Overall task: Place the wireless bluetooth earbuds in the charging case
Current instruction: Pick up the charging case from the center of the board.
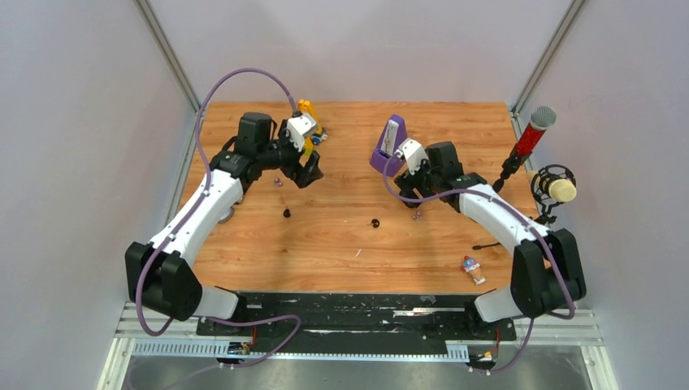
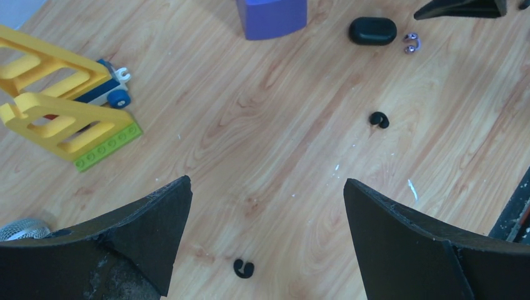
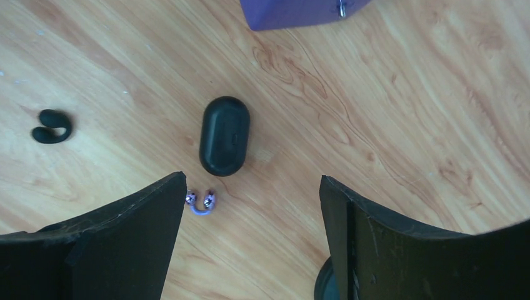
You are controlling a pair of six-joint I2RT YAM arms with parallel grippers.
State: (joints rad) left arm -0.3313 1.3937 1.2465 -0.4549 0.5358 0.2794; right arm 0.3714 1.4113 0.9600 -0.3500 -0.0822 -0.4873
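Big picture first: the wooden table [image 1: 341, 244]. Above it the left gripper [image 2: 265, 187] hangs with jaws spread wide, nothing in them. The right gripper [image 3: 253, 181] is wide apart too and empty, hovering over the charging case [image 3: 224, 135], which lies flat and closed near the purple block [image 3: 300, 12]. One earbud [image 2: 244, 268] sits loose under the left gripper. The other earbud [image 3: 52, 126] lies apart from the case. Tiny purple beads [image 3: 200, 201] lie just beside the case.

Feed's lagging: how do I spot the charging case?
Find the purple wedge on the far side of the wooden table. On its near side, under the right gripper, lies the charging case: a glossy black oval, far bigger than the purple bead ring beside it.
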